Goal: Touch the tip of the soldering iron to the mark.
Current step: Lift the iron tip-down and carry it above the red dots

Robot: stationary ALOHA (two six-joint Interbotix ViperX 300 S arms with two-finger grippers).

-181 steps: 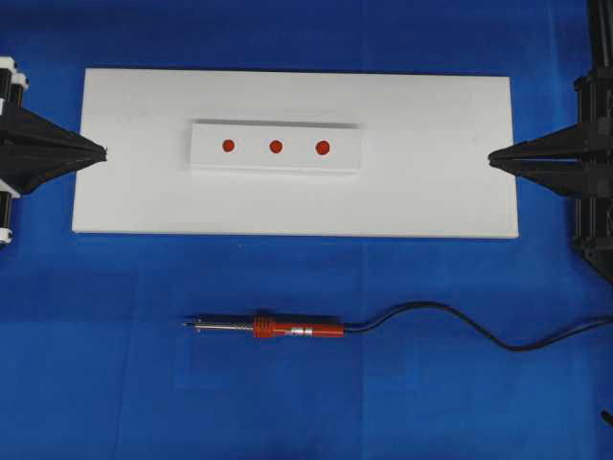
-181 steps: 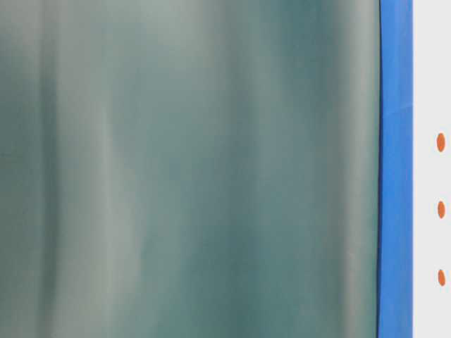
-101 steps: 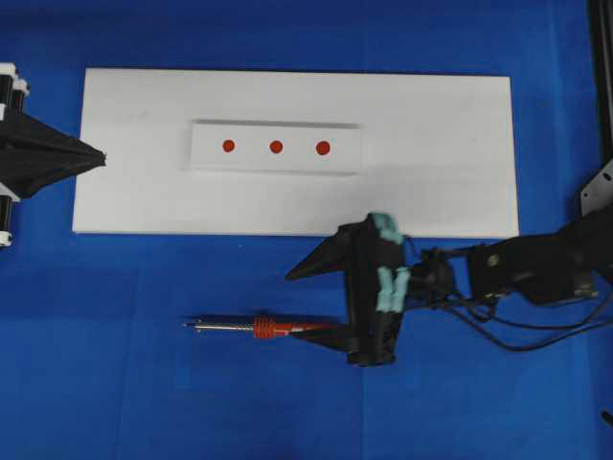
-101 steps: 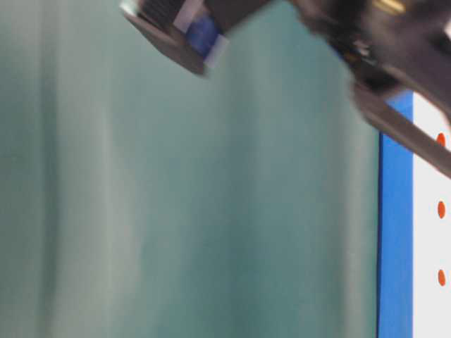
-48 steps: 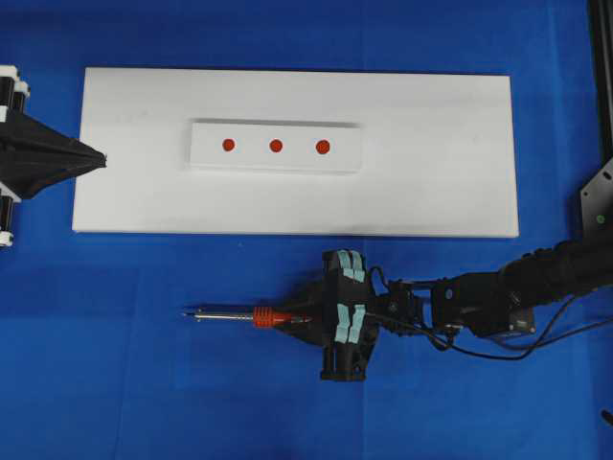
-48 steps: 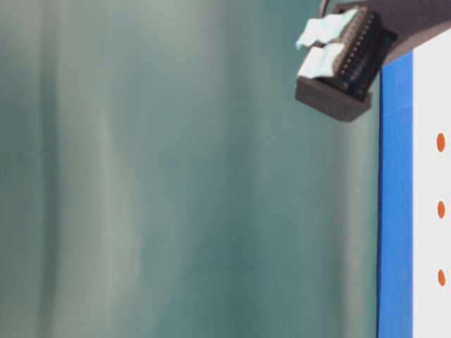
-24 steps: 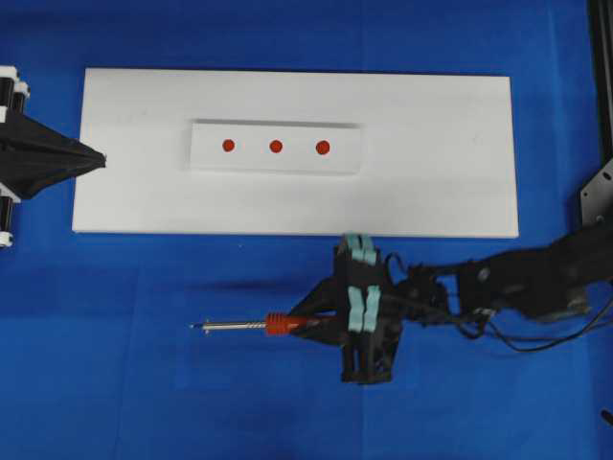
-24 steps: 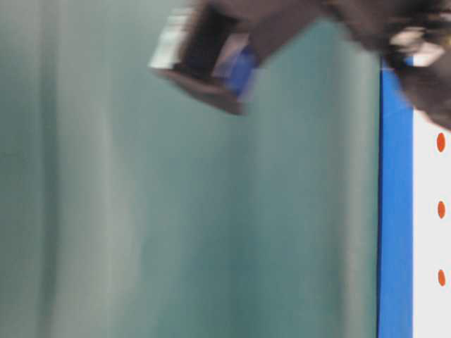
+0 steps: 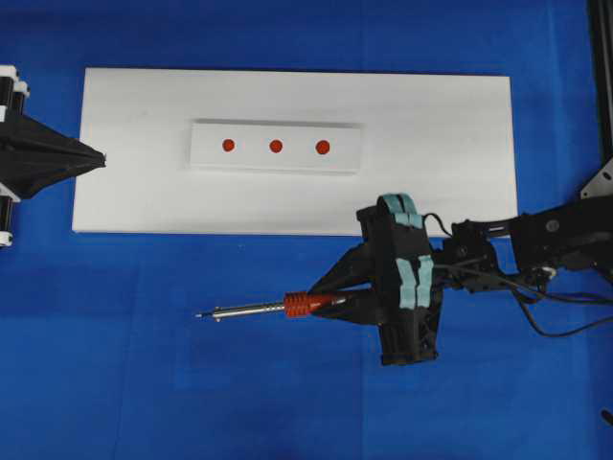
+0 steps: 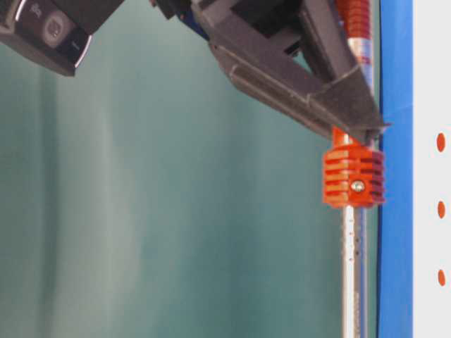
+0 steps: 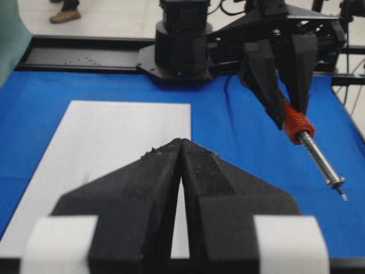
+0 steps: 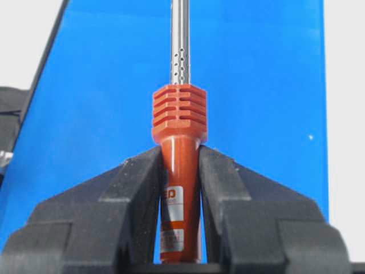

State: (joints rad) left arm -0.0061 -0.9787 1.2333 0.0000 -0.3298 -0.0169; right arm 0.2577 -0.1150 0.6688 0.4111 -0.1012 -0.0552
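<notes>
So we've got the soldering iron (image 9: 278,307) off the blue mat (image 9: 144,383) now. A second ago it was lying flat on the mat with our right gripper (image 9: 330,299) just clamped on the handle; now the overhead view shows the whole thing shifted right and a bit toward the white board (image 9: 441,125), with the shaft angled slightly instead of dead level. From the left wrist view you can see it clearly hanging in the air, tip (image 11: 344,196) pointing down and away from the arm.

The right gripper is squeezed tight on the orange-red handle (image 12: 178,188), just behind the ribbed collar (image 12: 179,114). The right wrist view shows both black fingers (image 12: 137,188) pressed against the handle with no gap. Looks like a solid hold, nothing tilting in the grip as far as we can tell.

Our left gripper (image 9: 101,159) is parked at the left edge of the board, closed on nothing, pretty much where it's been the whole time.

What this means: pick-up is done, and the aiming part is all that's left. The three red marks (image 9: 276,146) sit on the raised white strip (image 9: 206,158) in the middle of the board, and the tip (image 9: 199,314) is well apart from them, out over the mat on the near side. We'd guess the next bit needs swinging the tip up over the board and lowering it gently onto one dot. The cord (image 9: 565,326) trails off behind the arm, so we'd watch for it tugging.
</notes>
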